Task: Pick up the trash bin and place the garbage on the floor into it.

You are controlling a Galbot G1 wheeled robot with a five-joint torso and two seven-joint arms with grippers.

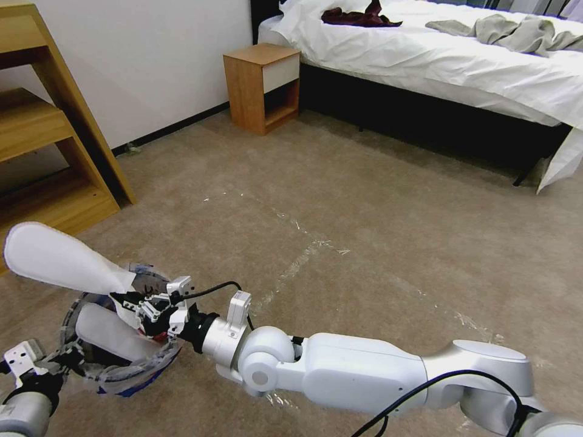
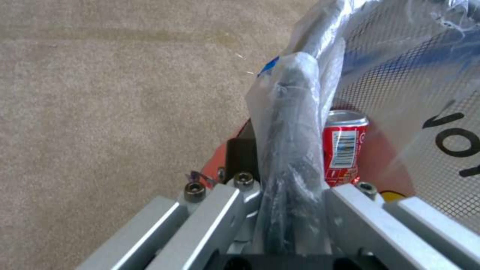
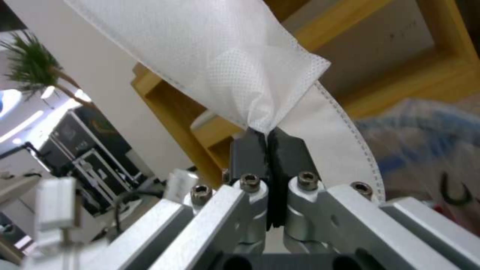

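Observation:
My left gripper [image 1: 57,364] is shut on the rim of the trash bin [image 1: 130,370], held low at the front left. In the left wrist view the left gripper [image 2: 287,176] clamps the bag-wrapped rim [image 2: 292,123], and a red soda can [image 2: 344,150] stands inside the bin. My right gripper [image 1: 143,306] is over the bin's opening, shut on the end of a white insole [image 1: 54,258] that sticks up and to the left. The right wrist view shows its pads [image 3: 250,153] pinching the insole's fabric [image 3: 200,56]. A second white insole [image 1: 109,334] lies inside the bin.
The carpeted floor [image 1: 376,212] ahead is open, crossed by shiny tape lines [image 1: 300,258]. A wooden shelf unit [image 1: 48,152] stands close on the left. A wooden nightstand [image 1: 261,88] and a bed [image 1: 455,60] with white sheets are farther back.

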